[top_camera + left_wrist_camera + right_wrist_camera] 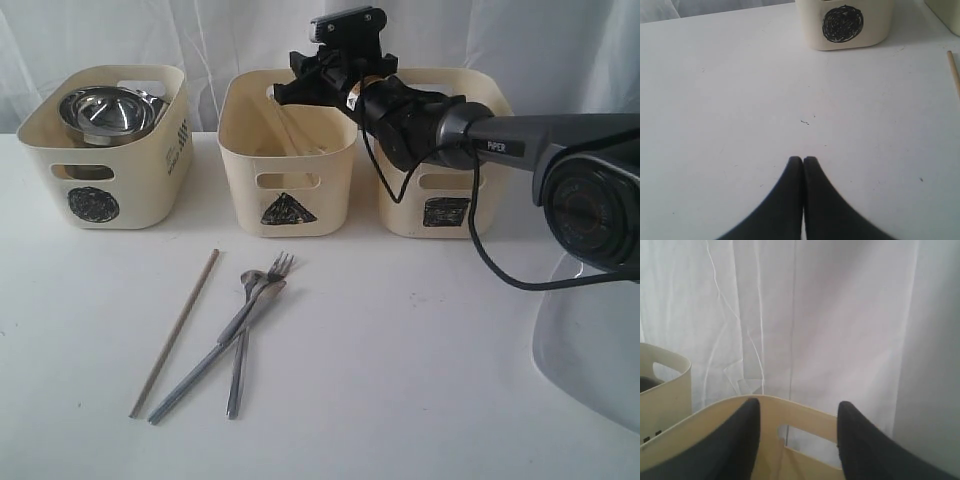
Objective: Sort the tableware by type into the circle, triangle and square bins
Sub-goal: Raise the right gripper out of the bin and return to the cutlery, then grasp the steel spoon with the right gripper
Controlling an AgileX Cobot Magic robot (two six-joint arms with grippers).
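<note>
Three cream bins stand in a row at the back: the circle bin (105,175) (842,25) holding steel bowls, the triangle bin (288,185) (790,412), and the square bin (440,200). My right gripper (285,92) (797,405) hovers open over the triangle bin with nothing between its fingers. A thin pale stick (288,128) leans inside that bin. On the table lie a wooden chopstick (175,330) (954,72), a fork (280,266), a spoon (250,279) and a knife (190,385). My left gripper (803,159) is shut and empty above bare table, in front of the circle bin.
A white curtain hangs behind the bins. The right arm (520,140) reaches in from the right, across the square bin, with a black cable (490,265) drooping to the table. Its elbow shows at the right edge.
</note>
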